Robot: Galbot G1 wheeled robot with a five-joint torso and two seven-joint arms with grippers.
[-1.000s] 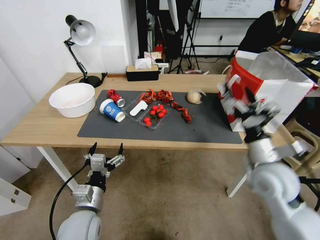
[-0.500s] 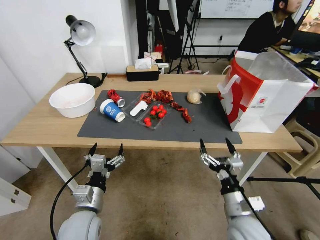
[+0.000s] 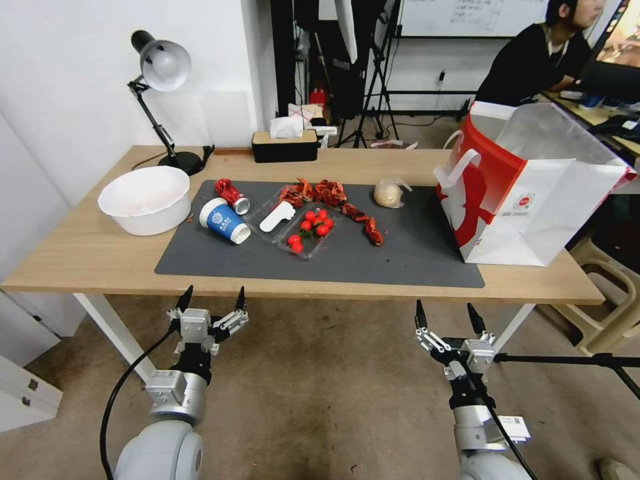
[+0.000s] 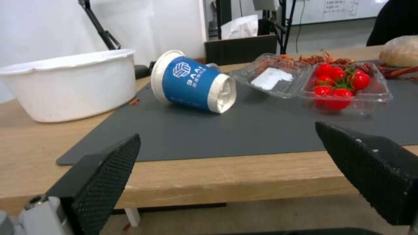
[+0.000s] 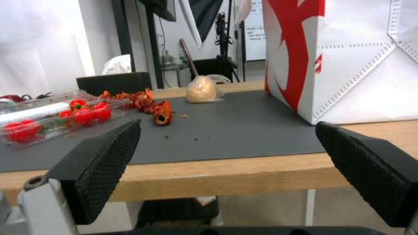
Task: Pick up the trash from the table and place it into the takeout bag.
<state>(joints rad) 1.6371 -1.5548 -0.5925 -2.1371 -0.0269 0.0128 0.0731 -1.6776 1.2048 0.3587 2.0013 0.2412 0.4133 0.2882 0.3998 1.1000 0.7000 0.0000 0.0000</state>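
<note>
The table [image 3: 80, 263] is light wood under a dark grey mat [image 3: 400, 257]. The bag [image 3: 533, 193] is white with red panels and a small red mark. The paper cup [image 3: 225, 221] is blue with a white logo. The can [image 3: 231, 193] is red. The basin [image 3: 143, 199] is white, the wad [image 3: 388, 193] beige. The reddish-orange scraps [image 3: 330, 192] look mottled, perhaps. The left gripper's fingers [image 4: 104, 173] are black with a fine grid pattern.
</note>
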